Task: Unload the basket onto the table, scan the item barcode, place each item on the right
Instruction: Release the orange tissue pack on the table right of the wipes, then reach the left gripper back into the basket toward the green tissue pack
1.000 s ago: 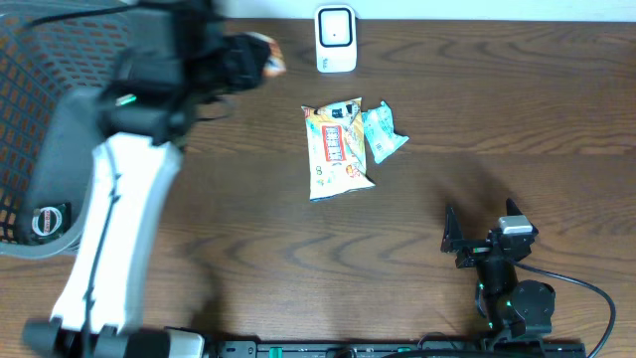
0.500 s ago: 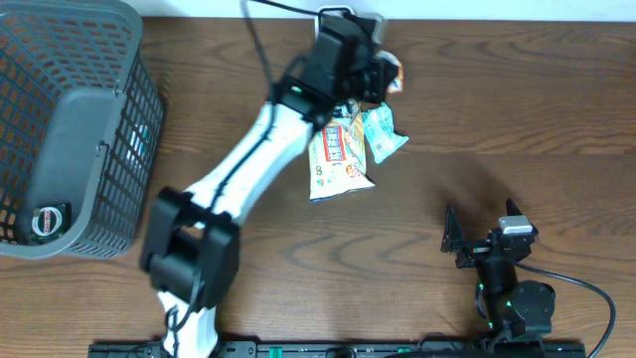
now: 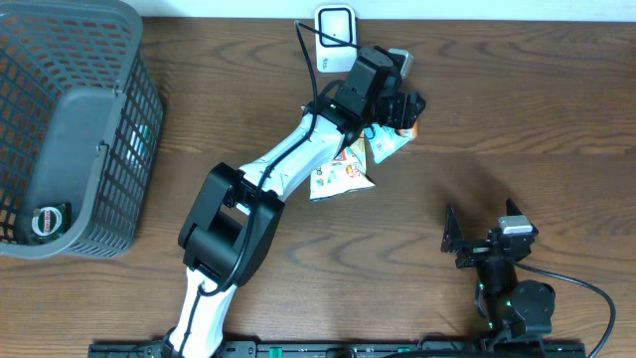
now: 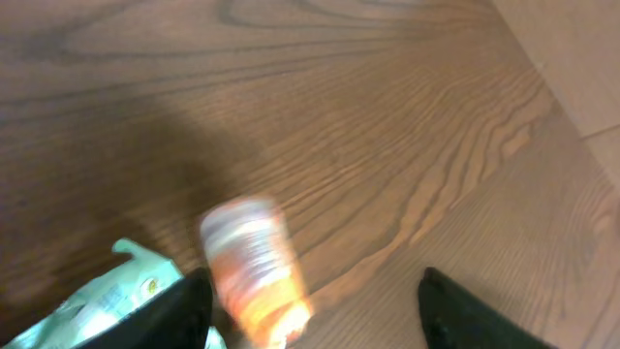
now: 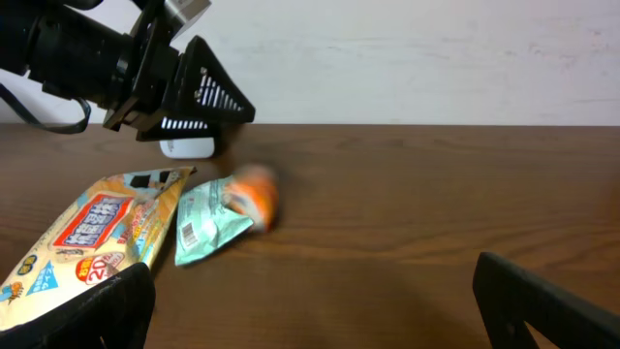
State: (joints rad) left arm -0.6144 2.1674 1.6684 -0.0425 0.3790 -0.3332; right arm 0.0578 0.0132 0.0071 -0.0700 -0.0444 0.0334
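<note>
In the upper middle of the overhead frame, right of the barcode scanner (image 3: 335, 38), the left end effector (image 3: 412, 107) hangs spread above a blurred orange item (image 5: 254, 199), just let go and falling near the teal packet (image 5: 208, 225), so its scan seems finished; the right end effector (image 3: 482, 221) sits spread, idle.

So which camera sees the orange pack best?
The right wrist view: the orange pack shows whole, though blurry, by the teal pack. The left wrist view has it close but more blurred, beside the left claw. Overhead, only an orange sliver peeks out under that claw.
</note>
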